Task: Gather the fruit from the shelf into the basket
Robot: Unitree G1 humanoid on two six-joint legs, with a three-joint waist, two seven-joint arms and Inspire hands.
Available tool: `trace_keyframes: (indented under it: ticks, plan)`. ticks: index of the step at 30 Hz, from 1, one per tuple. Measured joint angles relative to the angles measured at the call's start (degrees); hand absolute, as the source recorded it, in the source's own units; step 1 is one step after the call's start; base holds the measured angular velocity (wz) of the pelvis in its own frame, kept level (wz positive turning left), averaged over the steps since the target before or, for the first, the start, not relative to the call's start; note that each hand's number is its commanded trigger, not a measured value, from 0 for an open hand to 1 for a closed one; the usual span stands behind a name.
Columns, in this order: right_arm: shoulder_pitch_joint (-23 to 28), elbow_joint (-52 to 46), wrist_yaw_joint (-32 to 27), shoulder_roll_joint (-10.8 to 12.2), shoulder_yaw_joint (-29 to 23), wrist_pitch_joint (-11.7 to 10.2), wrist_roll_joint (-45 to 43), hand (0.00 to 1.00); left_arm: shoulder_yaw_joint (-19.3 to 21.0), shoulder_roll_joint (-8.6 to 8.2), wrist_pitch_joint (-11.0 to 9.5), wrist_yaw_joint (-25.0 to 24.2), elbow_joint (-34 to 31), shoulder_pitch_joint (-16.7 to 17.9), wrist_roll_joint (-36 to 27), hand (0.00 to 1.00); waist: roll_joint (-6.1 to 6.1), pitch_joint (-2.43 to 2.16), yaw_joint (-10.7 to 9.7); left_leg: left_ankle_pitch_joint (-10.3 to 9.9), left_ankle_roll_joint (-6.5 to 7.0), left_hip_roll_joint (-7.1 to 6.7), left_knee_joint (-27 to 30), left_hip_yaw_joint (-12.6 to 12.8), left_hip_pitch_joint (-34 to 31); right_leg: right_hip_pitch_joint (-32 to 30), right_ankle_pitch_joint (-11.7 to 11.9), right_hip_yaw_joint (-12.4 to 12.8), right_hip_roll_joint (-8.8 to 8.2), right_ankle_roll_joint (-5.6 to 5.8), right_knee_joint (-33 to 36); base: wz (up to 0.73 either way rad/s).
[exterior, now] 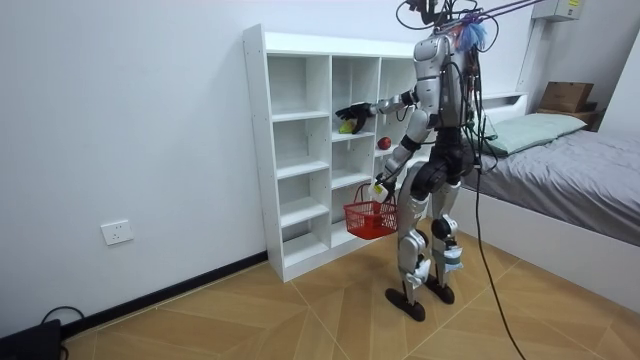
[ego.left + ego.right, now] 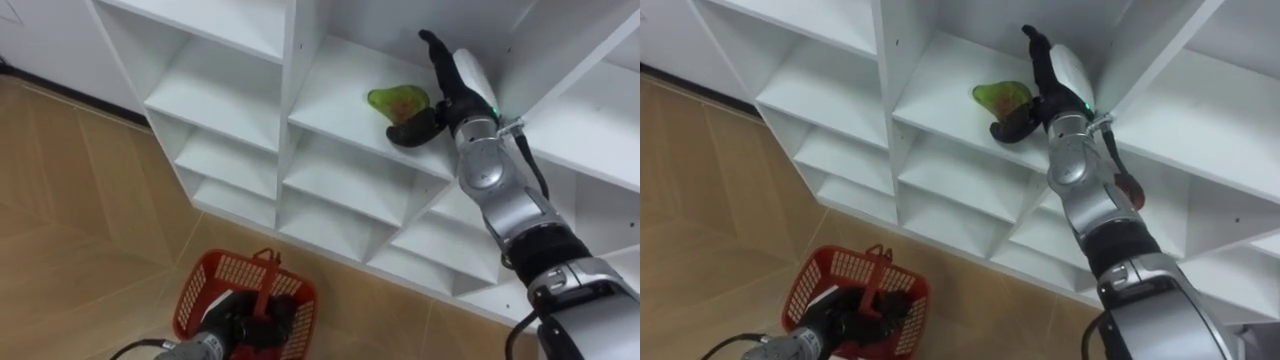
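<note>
White open-shelf closet [image 2: 215,80] against a plain wall, wood floor; robot stands right in front of it. Green pear-shaped fruit [image 2: 398,100] lies on an upper middle shelf, not lifted. Right hand [image 2: 447,88] is inside that cubby beside it: fingers [image 2: 433,48] straight and spread, on the fruit's right side and pointing into the cubby, thumb hooked along its near edge, so it brackets the fruit without closing on it. Can't tell if the thumb actually touches. Left hand [image 2: 250,325] hangs low, curled round the handle of a red plastic mesh basket [image 2: 210,290]; the hand hides most of the inside, so contents unknown. Progress looks early: first fruit approached, grasp not made, drop into basket pending. Red round fruit [image 1: 383,143] sits one shelf lower in the next column, so at least two are left. Obstacles: the cubby's right-hand divider is close beside the hand, tight room to close and withdraw. Bed [image 1: 580,170] and cardboard box [image 1: 565,96] are behind the robot, well clear.
</note>
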Motion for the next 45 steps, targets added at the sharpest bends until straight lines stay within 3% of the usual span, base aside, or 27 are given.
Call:
trace_keyframes:
  ticks: [8, 9, 11, 12, 14, 15, 23, 27, 45]
  plan:
    - [-0.56, 2.28, 0.11, -0.25, 0.07, -1.43, 0.04, 0.02, -0.64, 0.26, -0.04, 0.2, 1.41, -1.43, -0.27, 1.0, 0.0, 0.01, 0.04, 0.19, -0.14, 0.15, 0.04, -0.2, -0.17, -0.11, 0.07, -0.77, -0.01, -0.11, 0.32, 0.0]
    - [-0.55, 2.47, 0.46, -0.33, 0.14, -1.64, 0.08, 0.12, -0.63, 0.25, -0.04, 0.58, 1.41, -1.52, -0.27, 1.0, 0.0, 0.01, 0.2, 0.19, -0.14, 0.15, 0.06, -0.21, -0.16, -0.09, 0.08, -0.79, -0.01, -0.13, 0.33, 0.0]
    - [-0.56, 2.71, 1.33, -0.4, 0.24, -1.67, 0.26, 0.53, -0.62, 0.46, -0.04, 0.74, 1.41, -1.62, -0.37, 1.0, 0.0, 0.01, 0.18, 0.2, -0.13, 0.16, 0.07, -0.2, -0.17, -0.09, 0.1, -0.77, -0.01, -0.16, 0.34, 0.0]
    - [-0.56, 2.8, 1.83, -0.4, 0.28, -1.67, 0.55, 0.6, -0.62, 0.54, -0.04, 0.8, 1.41, -1.69, -0.39, 1.0, -0.01, 0.0, 0.19, 0.2, -0.14, 0.17, 0.09, -0.21, -0.17, -0.08, 0.11, -0.76, -0.01, -0.17, 0.35, 0.0]
    - [-0.56, 3.03, 2.49, -0.43, 0.48, -1.67, 0.84, 0.97, -0.62, 0.55, -0.04, 0.93, 1.41, -1.78, -0.39, 1.0, -0.01, 0.0, 0.18, 0.22, -0.15, 0.19, 0.11, -0.2, -0.17, -0.08, 0.12, -0.75, -0.02, -0.2, 0.36, 0.0]
    - [-0.56, 3.16, 3.06, -0.49, 0.64, -1.67, 0.99, 1.0, -0.62, 0.64, -0.03, 1.02, 1.41, -1.87, -0.39, 1.0, -0.01, 0.0, 0.18, 0.24, -0.16, 0.21, 0.11, -0.2, -0.17, -0.08, 0.14, -0.74, -0.03, -0.23, 0.37, 0.0]
    - [-0.58, 4.69, 4.65, -0.59, 0.89, -1.61, 2.41, 1.0, -0.62, 0.69, -0.04, 1.26, 1.4, -2.43, -0.39, 1.0, -0.02, -0.01, 0.49, 0.45, -0.18, 0.21, 0.39, -0.18, -0.17, -0.09, 0.21, -0.43, -0.01, -0.34, 0.51, 0.0]
    - [-0.62, 5.63, 3.53, -2.17, 1.3, -1.59, 2.44, 1.0, -1.1, 0.68, -0.04, 1.31, 1.4, -2.69, -0.41, 1.0, -0.03, -0.02, 1.99, 0.45, -0.17, 0.21, 0.36, -0.23, -0.16, -0.07, 0.21, -0.51, -0.06, -0.34, 0.52, 0.0]
    - [-0.6, 6.07, 5.07, -2.14, 1.82, -1.6, 6.41, 1.0, -1.33, 0.96, -0.03, 2.25, 1.41, -2.81, -2.67, 1.0, -0.03, -0.02, 2.0, 0.45, -0.17, 0.19, 0.35, -0.2, -0.15, -0.08, 0.21, -0.52, -0.04, -0.34, 0.5, 0.0]
